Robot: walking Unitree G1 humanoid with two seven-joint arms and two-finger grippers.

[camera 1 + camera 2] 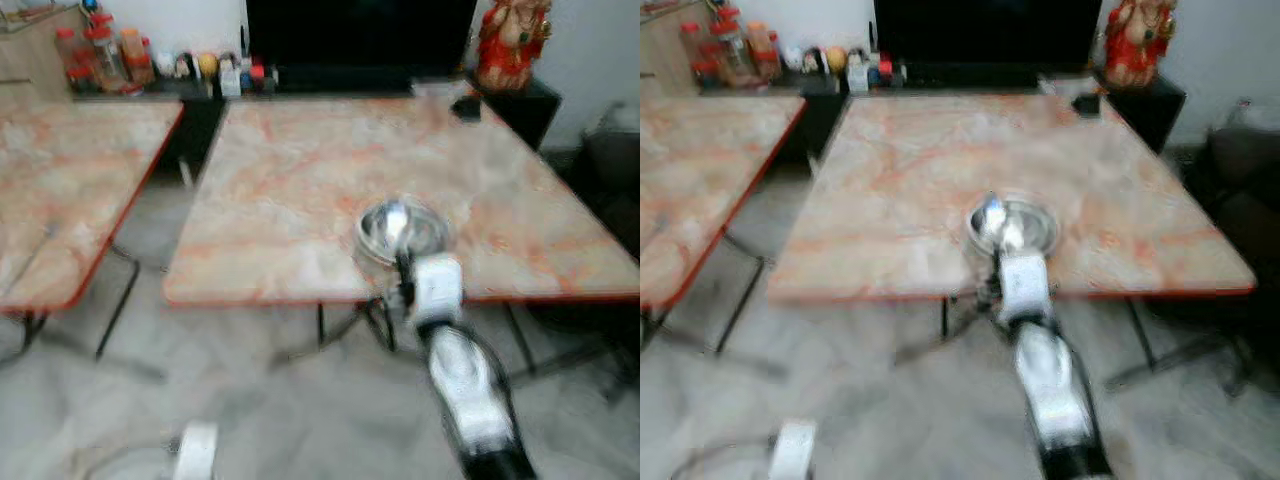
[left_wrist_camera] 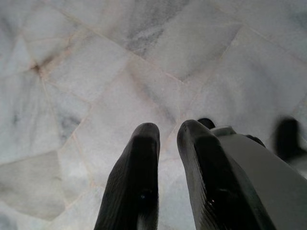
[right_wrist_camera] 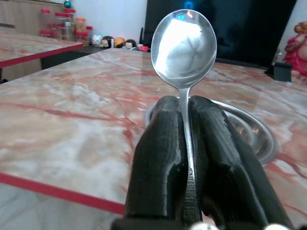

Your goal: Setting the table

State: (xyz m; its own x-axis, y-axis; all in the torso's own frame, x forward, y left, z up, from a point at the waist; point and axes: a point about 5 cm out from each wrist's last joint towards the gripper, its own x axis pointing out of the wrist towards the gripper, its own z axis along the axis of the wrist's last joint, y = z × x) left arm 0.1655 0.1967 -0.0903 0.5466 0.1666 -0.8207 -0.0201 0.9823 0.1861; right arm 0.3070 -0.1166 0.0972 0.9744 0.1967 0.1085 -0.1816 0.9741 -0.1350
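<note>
A steel spoon [image 3: 183,45] stands upright between the black fingers of my right gripper [image 3: 184,108], which is shut on its handle. From the head, the spoon's bowl [image 1: 393,222] sits over a round steel plate [image 1: 425,235] that lies near the front edge of the marble table [image 1: 300,180]. In the right wrist view the plate [image 3: 249,129] lies just behind the spoon. My left gripper [image 2: 168,136] hangs low over the pale floor, its fingers close together with nothing between them.
A second marble table [image 1: 60,190] stands to the left with a gap between the two. Behind the tables are a black screen [image 1: 360,40], jars and bottles [image 1: 110,55] and a red figurine [image 1: 512,42]. A small dark object [image 1: 466,106] lies at the table's far edge.
</note>
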